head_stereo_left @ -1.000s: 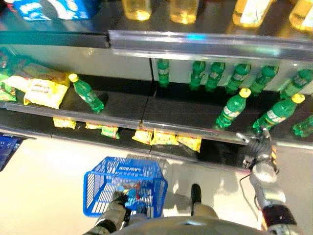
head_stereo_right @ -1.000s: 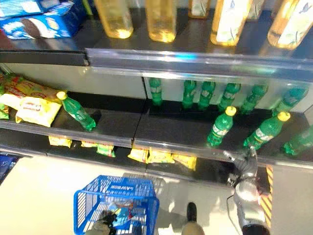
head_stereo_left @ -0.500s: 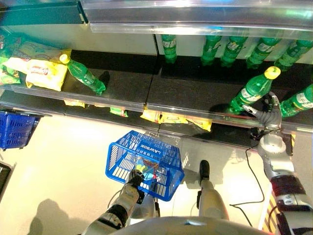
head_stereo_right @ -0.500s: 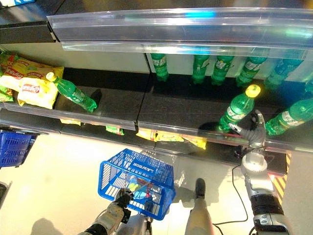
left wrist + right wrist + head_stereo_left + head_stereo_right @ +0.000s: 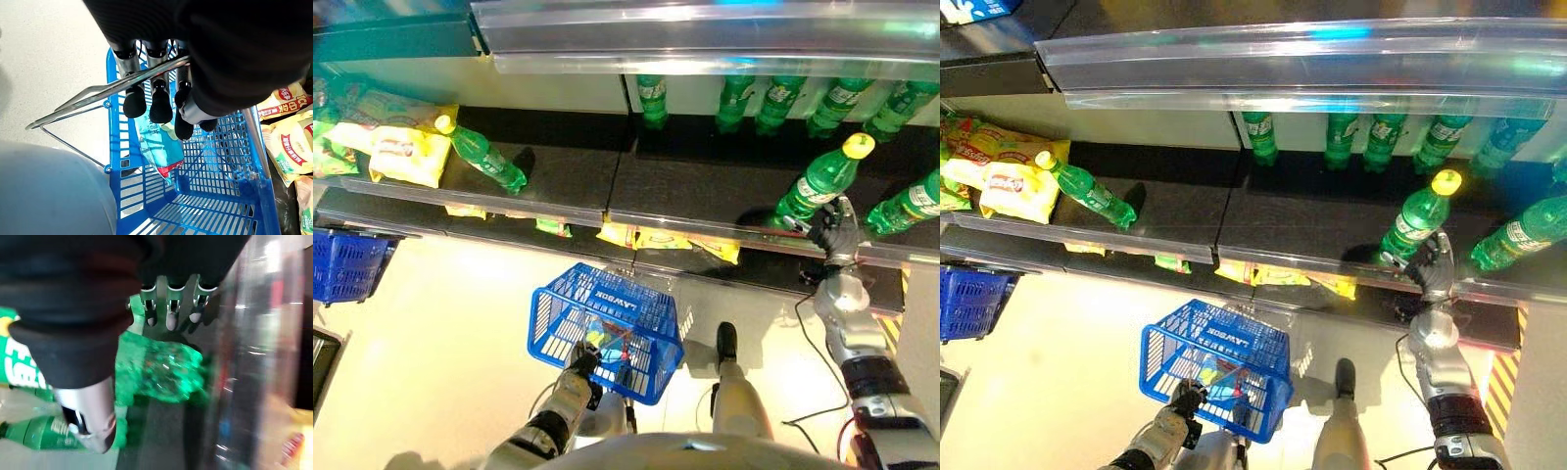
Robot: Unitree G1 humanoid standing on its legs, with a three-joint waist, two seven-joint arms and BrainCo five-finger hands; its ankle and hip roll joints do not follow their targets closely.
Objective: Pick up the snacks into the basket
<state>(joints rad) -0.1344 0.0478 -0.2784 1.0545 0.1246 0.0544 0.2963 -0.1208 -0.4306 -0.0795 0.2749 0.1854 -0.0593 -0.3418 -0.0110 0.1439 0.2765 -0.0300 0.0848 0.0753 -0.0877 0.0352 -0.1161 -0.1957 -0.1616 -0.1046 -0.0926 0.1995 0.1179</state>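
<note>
Now right hand (image 5: pixel 1433 266) slightly lower beside the green bottle (image 5: pixel 1414 220), fingers loosely open; left hand (image 5: pixel 161 100) still curled round basket handle (image 5: pixel 98 95).

A dark shelf (image 5: pixel 705 191) holds green bottles (image 5: pixel 744 98) standing at the back, just beyond the right robot hand (image 5: pixel 832 230). One tilted green bottle (image 5: pixel 822 181) sits beside that hand. Far to its left lie yellow snack bags (image 5: pixel 396 157) and another bottle (image 5: pixel 484 157).

The left hand (image 5: pixel 161 98) is hanging low, fingers curling round a metal handle (image 5: pixel 98 95); the right hand (image 5: pixel 1433 266) is reaching forward, fingers spread.
</note>
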